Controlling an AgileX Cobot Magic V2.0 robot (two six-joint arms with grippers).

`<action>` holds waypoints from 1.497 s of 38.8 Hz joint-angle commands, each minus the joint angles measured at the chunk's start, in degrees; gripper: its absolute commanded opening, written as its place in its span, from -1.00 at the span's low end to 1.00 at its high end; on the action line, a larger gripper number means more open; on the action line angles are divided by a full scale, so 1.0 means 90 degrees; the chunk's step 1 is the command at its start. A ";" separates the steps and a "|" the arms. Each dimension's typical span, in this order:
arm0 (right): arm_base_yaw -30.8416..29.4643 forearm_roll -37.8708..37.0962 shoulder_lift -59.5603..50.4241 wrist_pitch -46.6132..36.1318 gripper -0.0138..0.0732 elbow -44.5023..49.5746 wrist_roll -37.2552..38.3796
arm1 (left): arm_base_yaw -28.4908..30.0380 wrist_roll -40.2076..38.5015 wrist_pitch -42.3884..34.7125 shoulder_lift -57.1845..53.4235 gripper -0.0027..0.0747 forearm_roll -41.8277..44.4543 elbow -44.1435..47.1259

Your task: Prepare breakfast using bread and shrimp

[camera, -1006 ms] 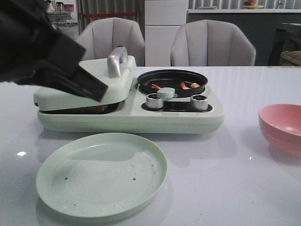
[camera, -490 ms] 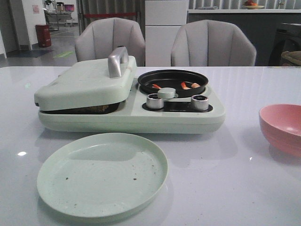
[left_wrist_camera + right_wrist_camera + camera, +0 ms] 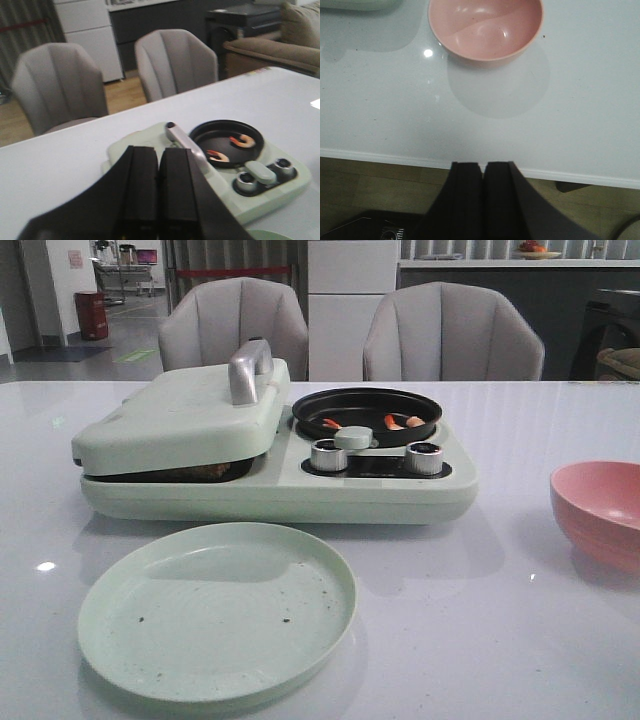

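Note:
A pale green breakfast maker [image 3: 270, 485] stands mid-table. Its lid [image 3: 175, 420] with a silver handle [image 3: 249, 370] is down. The bread is hidden under the lid; only a brownish strip [image 3: 195, 472] shows in the gap. Two orange-red shrimp [image 3: 393, 422] lie in the black pan [image 3: 366, 410]; two shrimp [image 3: 243, 141] show in the left wrist view. My left gripper [image 3: 159, 151] is shut and empty, raised near the lid's side of the maker. My right gripper [image 3: 484, 166] is shut and empty over the table's front edge. Neither gripper shows in the front view.
A pale green plate [image 3: 217, 610] lies in front of the maker. A pink bowl [image 3: 600, 510] stands at the right, also in the right wrist view [image 3: 485, 27]. Two silver knobs [image 3: 328, 454] sit in front of the pan. Two grey chairs [image 3: 452, 335] stand behind the table.
My left arm, which covered the upper left of the front view a second ago, has drawn back out of that view. The lid and shrimp have not moved.

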 commanded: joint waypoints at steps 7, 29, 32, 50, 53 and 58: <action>-0.0004 -0.0017 0.0016 -0.0321 -0.60 -0.0159 0.0000 | 0.1174 0.0005 -0.0706 -0.1784 -0.67 -0.0143 0.0934; -0.0004 -0.0017 0.0016 -0.0321 -0.60 -0.0159 0.0000 | 0.1723 -0.3864 -0.1070 -0.3283 -0.67 0.2952 0.3074; -0.0004 -0.0017 0.0016 -0.0321 -0.60 -0.0159 0.0000 | 0.1724 -0.3864 -0.1111 -0.3445 -0.67 0.2952 0.3327; -0.0004 -0.0018 0.0017 -0.0297 -0.60 -0.0159 0.0000 | 0.1724 -0.3904 -0.1456 -0.3717 -0.67 0.3253 0.3772; -0.0004 -0.0018 0.0017 -0.0297 -0.60 -0.0159 0.0000 | 0.1724 -0.3904 -0.1497 -0.3717 -0.67 0.3312 0.3772; -0.0004 -0.0018 0.0017 -0.0297 -0.60 -0.0159 0.0000 | 0.1724 -0.3904 -0.1596 -0.3717 -0.67 0.3429 0.3772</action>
